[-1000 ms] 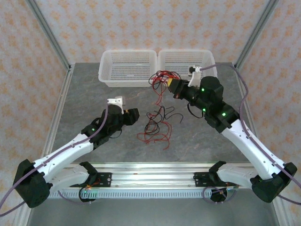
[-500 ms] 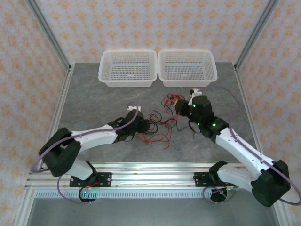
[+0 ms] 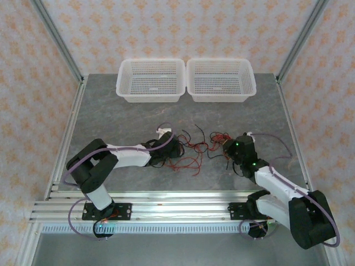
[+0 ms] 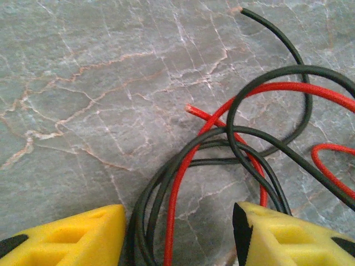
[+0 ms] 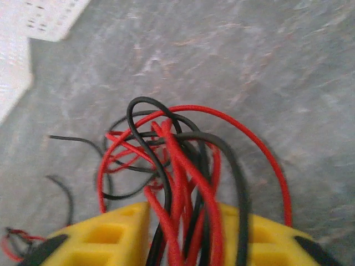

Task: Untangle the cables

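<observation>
cables [image 5: 176, 180] lying tangled on table [image 3: 111, 111] between both claws | left claw [image 4: 177, 224] gaping open, straddling loose cables | right claw [image 5: 183, 227] sitting part-open around a bunch, grip unclear

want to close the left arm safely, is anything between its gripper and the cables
Nothing visible does. In the left wrist view the left gripper is open low over the table, and the red and black cables run straight through the gap between its yellow fingers, with only bare table around them.
</observation>
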{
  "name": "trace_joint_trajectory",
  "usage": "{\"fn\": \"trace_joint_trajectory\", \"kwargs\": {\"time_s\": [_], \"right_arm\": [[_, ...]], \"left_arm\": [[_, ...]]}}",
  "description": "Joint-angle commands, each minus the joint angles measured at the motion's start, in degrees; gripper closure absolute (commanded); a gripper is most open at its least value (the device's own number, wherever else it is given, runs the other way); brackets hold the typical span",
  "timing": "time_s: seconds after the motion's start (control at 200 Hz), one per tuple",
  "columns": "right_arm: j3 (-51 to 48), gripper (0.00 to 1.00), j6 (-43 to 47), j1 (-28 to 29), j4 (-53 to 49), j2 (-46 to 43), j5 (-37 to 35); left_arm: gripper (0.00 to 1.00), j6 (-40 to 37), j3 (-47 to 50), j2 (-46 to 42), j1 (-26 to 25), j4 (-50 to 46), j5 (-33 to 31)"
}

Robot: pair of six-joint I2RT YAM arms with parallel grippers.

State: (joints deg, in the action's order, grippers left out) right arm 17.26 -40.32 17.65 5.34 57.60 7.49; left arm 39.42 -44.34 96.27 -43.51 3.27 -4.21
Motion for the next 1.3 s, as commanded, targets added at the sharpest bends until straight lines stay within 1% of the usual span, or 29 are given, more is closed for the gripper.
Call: {"fn": "trace_joint_trajectory", "kwargs": {"time_s": [0.0,0.045,0.105,0.15,0.215,0.325,0.44,0.536,0.606,0.681,0.756,0.856,0.981,1.096,1.156,1.186,1.236,1.296], "right_arm": [[1.45,0.57,0.41,-1.25,-3.19,-2.55,-4.06],[2.70,0.49,1.65,-1.32,-5.62,-3.53,-4.77],[5.00,0.32,3.82,-1.39,-8.73,-4.86,-5.73],[7.10,0.25,5.67,-1.44,-11.22,-5.62,-6.75],[10.50,0.23,8.61,-1.47,-14.78,-6.07,-8.43],[17.39,0.23,14.26,-1.48,-20.34,-4.47,-9.22],[24.88,0.23,20.96,-1.41,-27.26,0.56,-6.70],[30.46,0.23,25.44,-0.96,-34.35,5.74,-6.60],[32.04,0.25,26.96,-0.10,-36.50,8.14,-6.28],[31.97,0.27,27.90,1.07,-35.96,9.70,-2.76],[31.28,0.30,27.59,2.32,-35.22,13.29,-1.17],[28.79,0.40,26.38,3.08,-32.08,17.04,1.84],[25.20,0.43,24.71,3.79,-26.02,21.66,2.66],[24.96,0.49,24.33,4.05,-21.92,27.44,3.05],[25.83,0.55,24.23,4.39,-20.79,30.50,3.05],[26.36,0.60,24.15,4.56,-20.36,31.90,2.85],[27.06,0.69,24.15,4.84,-19.81,33.74,2.71],[27.79,0.85,24.23,5.13,-19.17,35.05,3.46]], "left_arm": [[0.45,0.62,-1.62,0.77,0.05,-2.75,-5.44],[0.45,0.41,-1.69,0.50,0.20,-3.55,-6.50],[0.45,0.07,-1.48,0.05,0.50,-4.19,-7.38],[0.45,-0.13,-0.96,-0.39,0.94,-4.26,-7.58],[0.45,-0.22,0.25,-1.18,2.10,-3.78,-7.22],[0.45,-0.13,3.31,-2.80,4.80,-1.90,-5.28],[0.45,-0.19,6.04,-4.96,7.12,-0.99,-4.50],[0.45,-0.48,7.39,-6.99,8.29,-1.23,-4.93],[0.45,-0.74,8.14,-8.66,9.14,-1.65,-5.32],[0.45,-1.00,8.80,-10.55,10.07,-2.58,-6.10],[0.45,-1.10,9.56,-12.73,11.35,-3.62,-7.03],[0.45,-1.12,10.81,-16.03,12.81,-4.65,-7.43],[0.45,-0.52,12.12,-19.27,13.18,-4.59,-6.81],[0.45,0.21,13.00,-20.71,13.18,-4.24,-5.91],[0.45,0.55,13.37,-21.11,13.18,-4.02,-5.63],[0.45,0.74,13.55,-21.27,13.13,-4.05,-5.55],[0.45,0.88,13.74,-21.47,13.17,-4.12,-5.45],[0.45,1.10,14.07,-21.80,13.18,-4.15,-5.37]]}}
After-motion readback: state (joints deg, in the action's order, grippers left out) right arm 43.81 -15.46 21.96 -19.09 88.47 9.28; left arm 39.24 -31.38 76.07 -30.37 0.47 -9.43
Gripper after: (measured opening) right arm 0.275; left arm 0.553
